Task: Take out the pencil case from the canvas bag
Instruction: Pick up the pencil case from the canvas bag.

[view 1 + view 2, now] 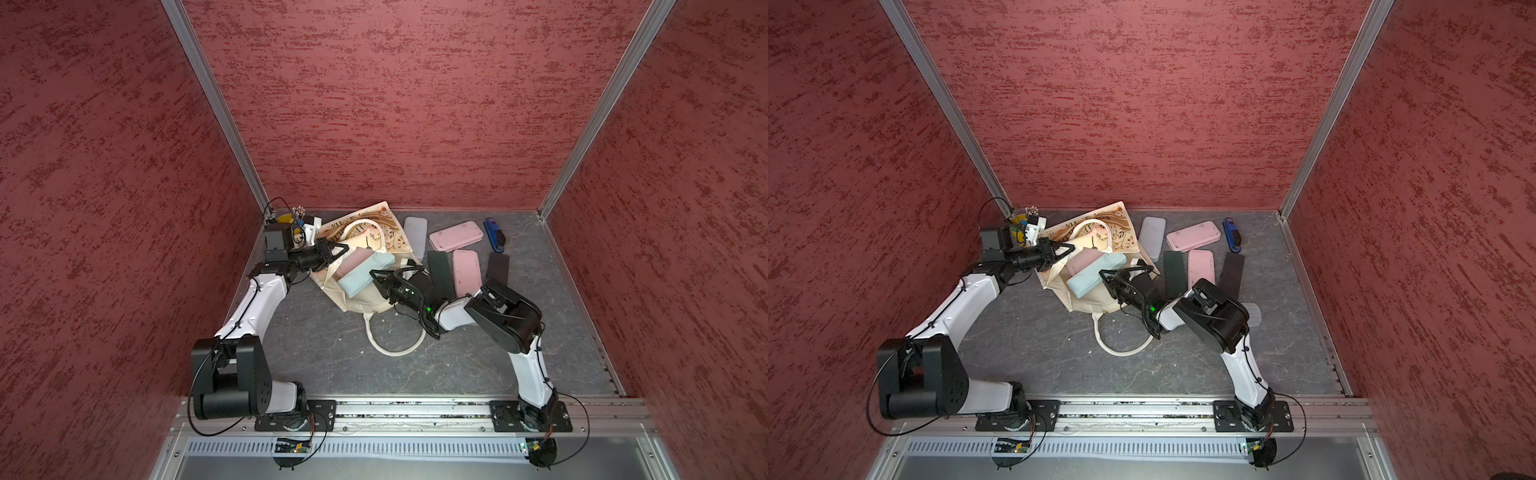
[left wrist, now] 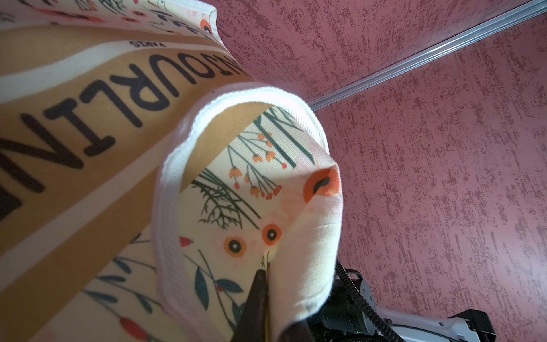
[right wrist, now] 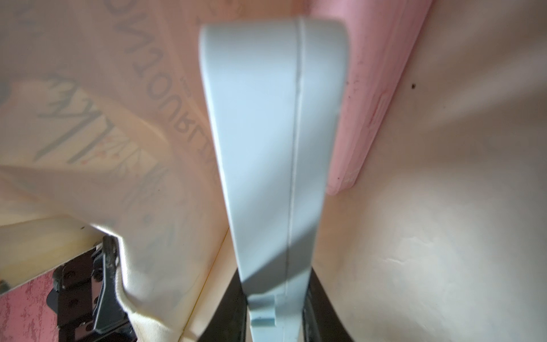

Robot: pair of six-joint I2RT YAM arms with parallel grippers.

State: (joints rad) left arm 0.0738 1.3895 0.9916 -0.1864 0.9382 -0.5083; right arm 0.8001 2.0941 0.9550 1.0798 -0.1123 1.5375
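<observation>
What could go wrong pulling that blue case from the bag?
The right fingers pinch only the end of the light blue pencil case, so it could twist or slip. The pink case lies right beside it inside the canvas bag and might get dragged along. The left fingers hold just a fold of fabric, which could slide free.

The canvas bag (image 1: 357,301) is cream, floral-printed, with a tan lettered band; the pencil case (image 1: 365,273) is pale blue.
</observation>
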